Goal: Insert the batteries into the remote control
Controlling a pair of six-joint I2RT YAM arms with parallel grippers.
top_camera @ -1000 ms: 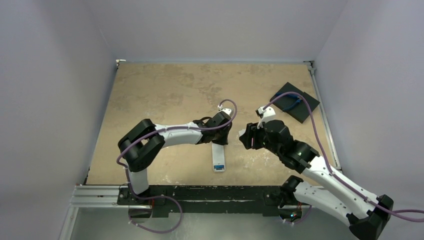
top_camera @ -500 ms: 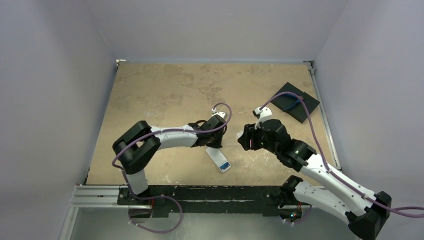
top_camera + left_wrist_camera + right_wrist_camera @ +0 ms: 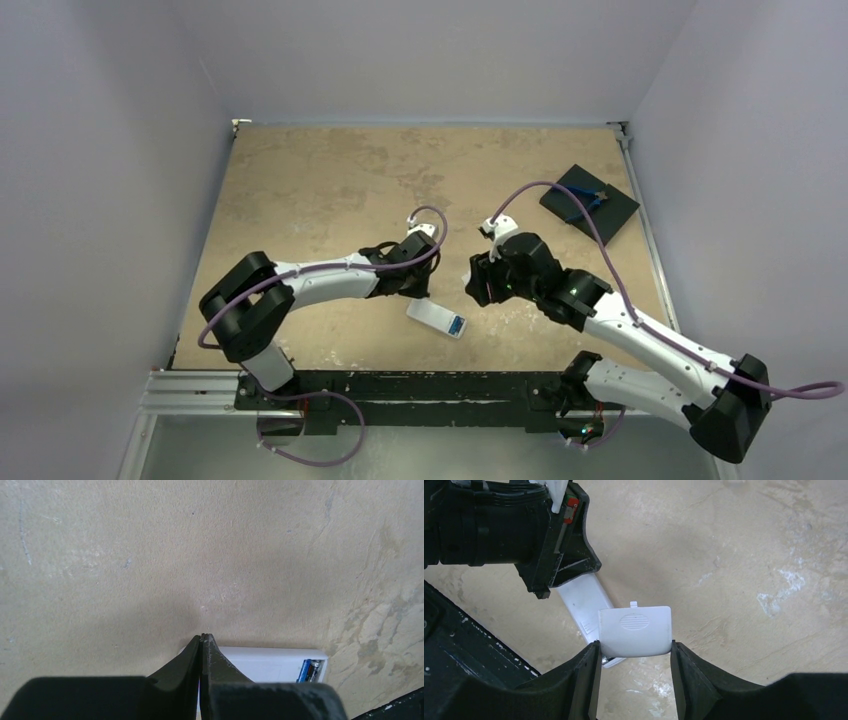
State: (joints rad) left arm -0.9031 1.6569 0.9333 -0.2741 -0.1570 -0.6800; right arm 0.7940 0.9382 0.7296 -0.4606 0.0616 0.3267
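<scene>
The white remote control [image 3: 437, 319] lies back up on the table, slanted, its battery bay at the right end. Both batteries [image 3: 310, 671], one blue and one dark, sit in that open bay. My left gripper [image 3: 202, 637] is shut with nothing between its fingers, and its tip rests at the remote control [image 3: 270, 662] by its long edge. My right gripper [image 3: 634, 643] is shut on a white battery cover [image 3: 636, 630] with a ribbed oval, held well above the table, off to the back right of the remote control [image 3: 584, 600]. From the top view, the right gripper [image 3: 472, 285] hovers right of the left gripper [image 3: 415, 295].
A black square pad [image 3: 607, 224] lies at the table's far right, with blue-handled pliers [image 3: 588, 203] on it. The black mounting rail [image 3: 400, 385] runs along the near edge, close in front of the remote. Walls close in on three sides.
The left gripper swung left and turned the remote from lengthwise to slanted across. The right gripper, still holding the cover, moved left toward the remote.
</scene>
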